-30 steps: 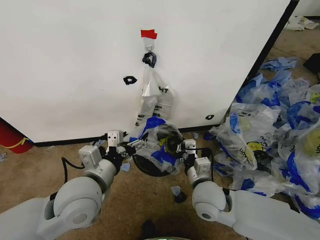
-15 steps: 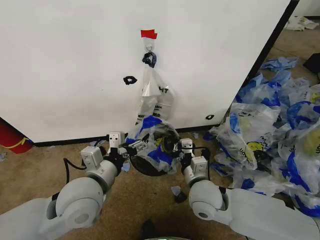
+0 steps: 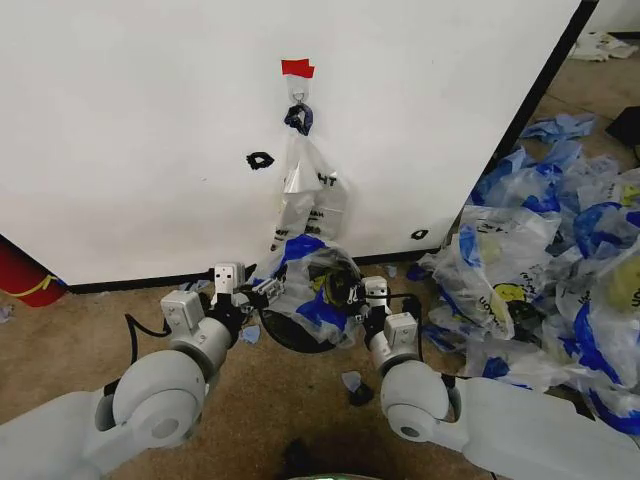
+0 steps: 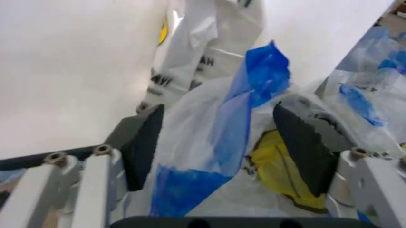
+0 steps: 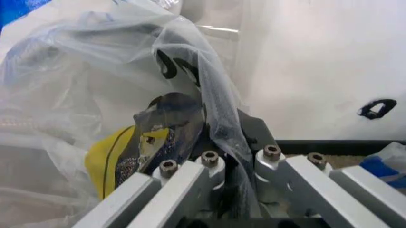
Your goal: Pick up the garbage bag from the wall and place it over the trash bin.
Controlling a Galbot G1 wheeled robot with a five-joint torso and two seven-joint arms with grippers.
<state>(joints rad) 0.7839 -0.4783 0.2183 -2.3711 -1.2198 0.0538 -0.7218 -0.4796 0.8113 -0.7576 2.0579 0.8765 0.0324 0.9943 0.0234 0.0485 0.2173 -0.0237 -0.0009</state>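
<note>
Left gripper [image 3: 268, 291] low at the foot of the wall, at the left rim of the trash bin [image 3: 290, 338]. Left wrist view: its two dark pads [image 4: 143, 145] stand wide apart, the garbage bag [image 4: 216, 156] (blue handle strip, white film, a patch of yellow print) lying loose in the gap between them. Not pinched.

Right gripper [image 3: 352, 292] at the opposite, right rim of the bin. Right wrist view: fingers [image 5: 184, 142] drawn together with a fold of the bag's translucent film [image 5: 209, 118] running down between them; yellow smiley print beside the pinch. Clamped on the bag.

Garbage bag [image 3: 312, 282] sits bunched over the mouth of the small round black bin, spanning between the two grippers, blue handles up on the left and toward the front. Bin stands on brown carpet [image 3: 250, 400], just in front of the wall's black bottom edge.

Wall [image 3: 140, 130]: plain white panel, red tape strip [image 3: 297, 68] above a metal hook [image 3: 298, 92]. A narrower clear bag with dark lettering [image 3: 308, 185] hangs from the hook, reaching down to just behind the bin.

Right of the panel, a heap of blue-and-white bags [image 3: 550, 270] on the floor, well apart from the bin. Small scraps [image 3: 355, 388] on the carpet between the arms.
</note>
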